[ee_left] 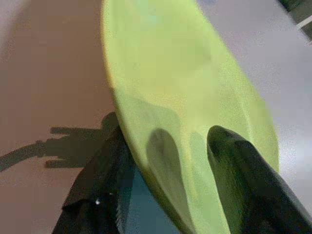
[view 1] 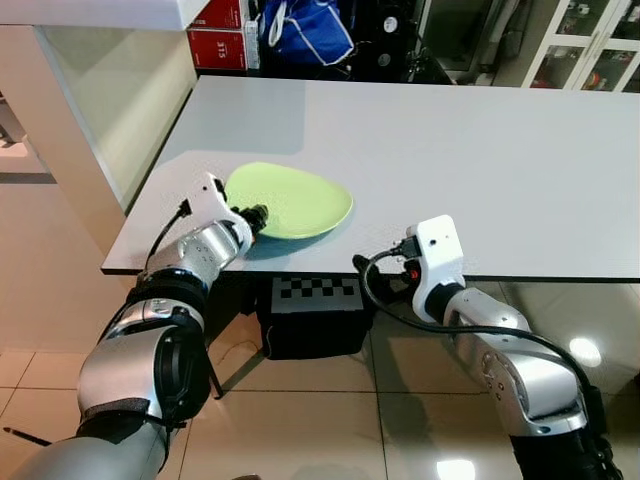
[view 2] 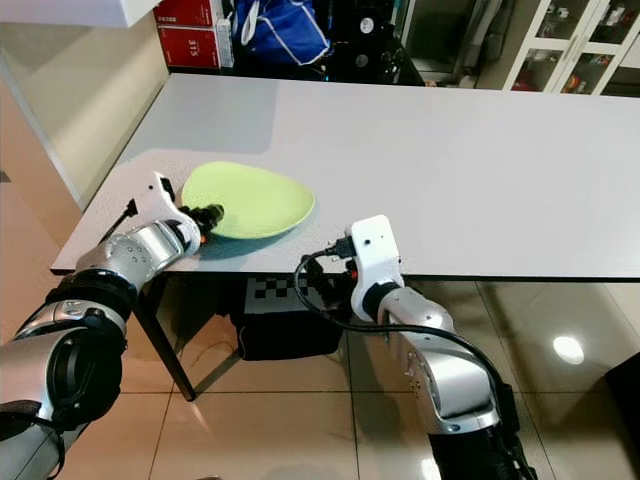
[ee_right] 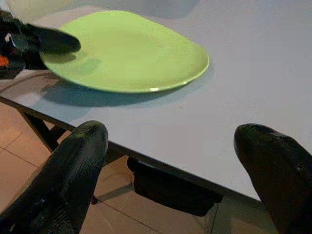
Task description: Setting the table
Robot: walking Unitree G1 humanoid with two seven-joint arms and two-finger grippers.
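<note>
Plate first: the light green plate (view 1: 288,199) is near the front left corner of the white table (view 1: 450,150), and its near edge looks slightly lifted, going by the shadow under it in the right wrist view. The left gripper (view 1: 252,216) is open around the rim, one finger on top and one underneath, so those jaws aren't closed on the plate edge yet.

The right gripper (ee_right: 170,161) hangs just off the table's front edge with its fingers spread wide and nothing between them, pointing at the plate from well apart.

My take on doing this step well: an edge pinch on a smooth glazed plate is kinda sketchy, since the plate's weight sits out beyond the fingers and wants to pivot down. I'd keep it low, let the far rim touch down first, then lower the near side flat before letting go. Slide it a bit further in from the table edge too, since it's close to the corner. Back the fingers straight out after release so the lower one doesn't drag the plate along.
</note>
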